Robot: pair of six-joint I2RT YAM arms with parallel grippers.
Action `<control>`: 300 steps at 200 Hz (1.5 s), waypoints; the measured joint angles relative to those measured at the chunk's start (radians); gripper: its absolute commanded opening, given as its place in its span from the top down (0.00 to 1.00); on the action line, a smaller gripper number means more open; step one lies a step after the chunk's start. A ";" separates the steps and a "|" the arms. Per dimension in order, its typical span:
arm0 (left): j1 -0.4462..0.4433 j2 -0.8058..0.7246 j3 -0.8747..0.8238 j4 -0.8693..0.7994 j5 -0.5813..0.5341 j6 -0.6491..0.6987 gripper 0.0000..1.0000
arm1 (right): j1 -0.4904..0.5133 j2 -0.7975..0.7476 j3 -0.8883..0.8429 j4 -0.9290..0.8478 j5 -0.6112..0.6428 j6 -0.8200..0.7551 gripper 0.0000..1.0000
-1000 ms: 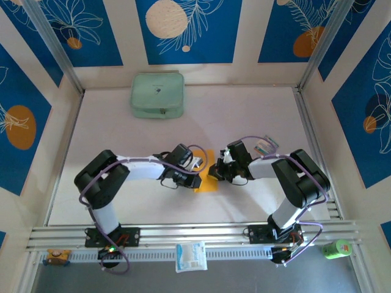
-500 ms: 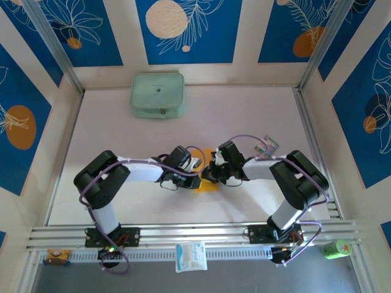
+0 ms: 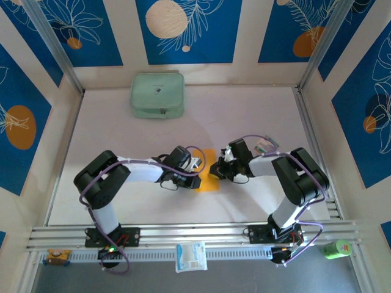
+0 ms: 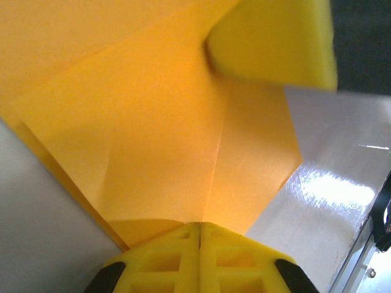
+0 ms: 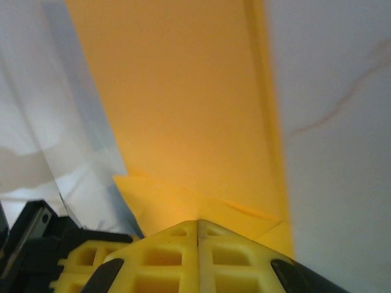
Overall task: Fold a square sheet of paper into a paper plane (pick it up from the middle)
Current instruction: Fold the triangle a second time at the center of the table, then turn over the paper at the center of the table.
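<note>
The square sheet of paper (image 3: 209,184) is orange-yellow and lies partly folded on the white table between my two arms. In the left wrist view the paper (image 4: 153,134) shows a centre crease and angled flaps. My left gripper (image 3: 196,179) is shut, its yellow tips (image 4: 200,229) resting on the paper's near edge at the crease. My right gripper (image 3: 214,173) is also shut, and its tips (image 5: 197,227) press down on a folded flap of the paper (image 5: 183,110). A yellow fingertip (image 4: 275,43) of the right gripper appears at the top of the left wrist view.
A pale green zipped pouch (image 3: 157,95) lies at the back of the table. A small striped card (image 3: 265,145) sits by the right arm. In front of the rail (image 3: 195,233) lie a white-and-blue packet (image 3: 191,256) and a green object (image 3: 336,248).
My right gripper slid left over the paper, then drew back to the right. The left gripper stayed almost where it was, finishing its closing.
</note>
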 measured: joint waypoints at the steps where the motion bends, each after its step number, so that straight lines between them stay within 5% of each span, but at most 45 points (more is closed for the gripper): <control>1: 0.000 0.000 0.000 0.000 0.000 0.000 0.99 | -0.003 0.000 0.000 -0.002 0.002 -0.001 0.99; 116: -0.001 -0.005 -0.007 0.013 0.002 -0.016 0.94 | -0.102 -0.096 0.043 -0.132 0.066 -0.042 0.96; 192: 0.010 -0.056 0.115 -0.167 -0.035 0.037 0.86 | 0.001 -0.367 -0.084 -0.193 0.119 0.027 0.74; 300: 0.046 0.047 0.186 -0.243 -0.070 0.117 0.92 | 0.114 -0.389 -0.131 -0.241 0.156 0.113 0.64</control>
